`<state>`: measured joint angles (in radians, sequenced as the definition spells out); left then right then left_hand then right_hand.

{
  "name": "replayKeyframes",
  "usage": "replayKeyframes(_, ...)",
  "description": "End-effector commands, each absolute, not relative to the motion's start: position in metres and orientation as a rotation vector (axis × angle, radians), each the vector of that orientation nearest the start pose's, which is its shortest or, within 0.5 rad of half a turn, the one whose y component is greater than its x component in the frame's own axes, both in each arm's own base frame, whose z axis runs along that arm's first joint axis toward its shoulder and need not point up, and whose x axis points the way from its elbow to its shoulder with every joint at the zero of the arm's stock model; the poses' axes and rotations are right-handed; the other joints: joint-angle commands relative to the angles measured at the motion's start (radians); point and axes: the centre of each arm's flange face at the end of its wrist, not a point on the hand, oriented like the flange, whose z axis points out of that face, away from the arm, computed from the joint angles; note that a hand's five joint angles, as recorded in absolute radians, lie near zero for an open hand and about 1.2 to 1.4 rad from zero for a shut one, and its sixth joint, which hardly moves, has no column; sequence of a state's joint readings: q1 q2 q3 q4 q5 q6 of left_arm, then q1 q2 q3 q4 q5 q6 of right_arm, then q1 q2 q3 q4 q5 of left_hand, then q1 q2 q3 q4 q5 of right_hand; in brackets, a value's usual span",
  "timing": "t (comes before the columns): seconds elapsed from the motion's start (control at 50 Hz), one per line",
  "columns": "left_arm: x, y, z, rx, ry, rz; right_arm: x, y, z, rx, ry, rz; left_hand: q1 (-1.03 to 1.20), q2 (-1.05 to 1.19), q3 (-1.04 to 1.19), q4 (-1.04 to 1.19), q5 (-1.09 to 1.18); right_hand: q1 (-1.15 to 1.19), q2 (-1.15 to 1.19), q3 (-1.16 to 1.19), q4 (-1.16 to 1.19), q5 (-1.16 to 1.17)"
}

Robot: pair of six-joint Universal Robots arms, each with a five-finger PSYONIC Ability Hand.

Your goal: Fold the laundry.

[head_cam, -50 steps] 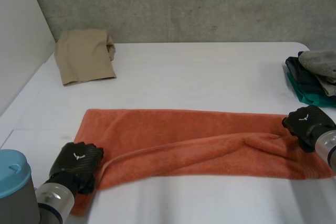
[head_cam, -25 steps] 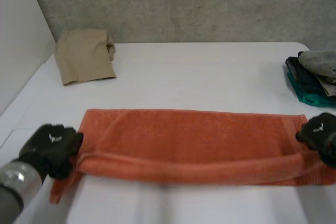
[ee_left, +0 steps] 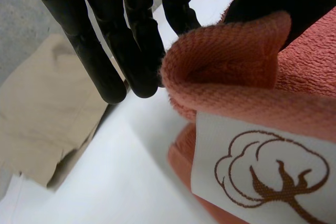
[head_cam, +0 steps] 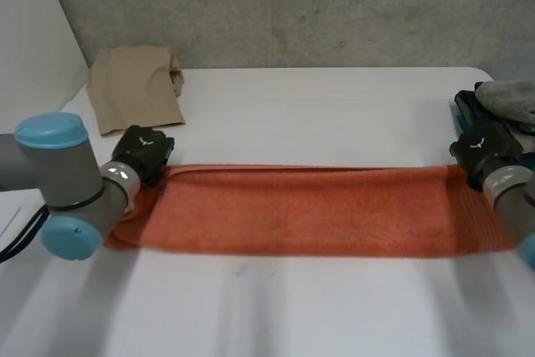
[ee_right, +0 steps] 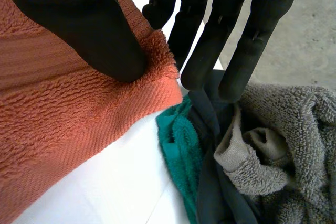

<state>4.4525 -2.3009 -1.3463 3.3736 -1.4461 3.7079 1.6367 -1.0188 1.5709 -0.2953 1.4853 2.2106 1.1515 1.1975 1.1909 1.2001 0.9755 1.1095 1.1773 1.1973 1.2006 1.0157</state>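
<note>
At opposite ends of the crosswise orange towel (head_cam: 309, 211), left hand (head_cam: 144, 150) and right hand (head_cam: 479, 150) each pinch a far corner.

- White surface (head_cam: 318, 114): flat, with three lots of laundry lying on it.
- Orange towel (head_cam: 309, 211): folded lengthwise into a long strip, laid across the near middle, reaching almost from side to side.
- Tan cloth (head_cam: 134, 88): folded, at the far left corner, well apart from the towel.
- Pile of clothes (head_cam: 501, 106): at the right edge, just beside the orange towel's end. Grey piece (ee_right: 283, 145) on top, teal piece (ee_right: 181, 145) lowest.
</note>
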Motion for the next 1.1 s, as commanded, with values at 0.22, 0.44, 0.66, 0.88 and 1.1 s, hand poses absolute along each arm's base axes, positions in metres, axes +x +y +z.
replayKeyframes(0.22,-0.251,-0.334,0.191,1.054,2.074,-1.979,0.171,-0.35,0.17,-1.262,2.557,-2.194,-0.959,-1.005,-0.998,-1.007,-0.957,-0.935,-1.003,-1.023,-1.026,-1.016)
replayKeyframes(0.44,-0.22,-0.295,0.169,1.037,2.171,-1.846,0.166,-0.301,0.172,-1.345,2.554,-1.843,-0.956,-1.002,-0.995,-1.004,-0.954,-0.935,-1.003,-1.023,-1.026,-1.016)
replayKeyframes(0.66,-0.213,-0.35,0.122,0.954,2.125,-1.869,0.14,-0.298,0.154,-1.286,2.634,-1.732,-0.909,-0.955,-0.948,-0.957,-0.907,-0.935,-1.003,-1.023,-1.026,-1.016)
replayKeyframes(0.88,-0.209,-0.425,0.157,0.756,1.849,-2.057,0.14,-0.303,0.159,-1.27,2.623,-1.771,-0.856,-0.902,-0.895,-0.904,-0.854,-0.935,-1.003,-1.023,-1.026,-1.016)
replayKeyframes(1.1,-0.23,-0.382,0.216,0.784,1.782,-2.162,0.137,-0.306,0.181,-1.263,2.599,-1.874,-0.912,-0.958,-0.951,-0.96,-0.91,-0.935,-1.003,-1.023,-1.026,-1.016)
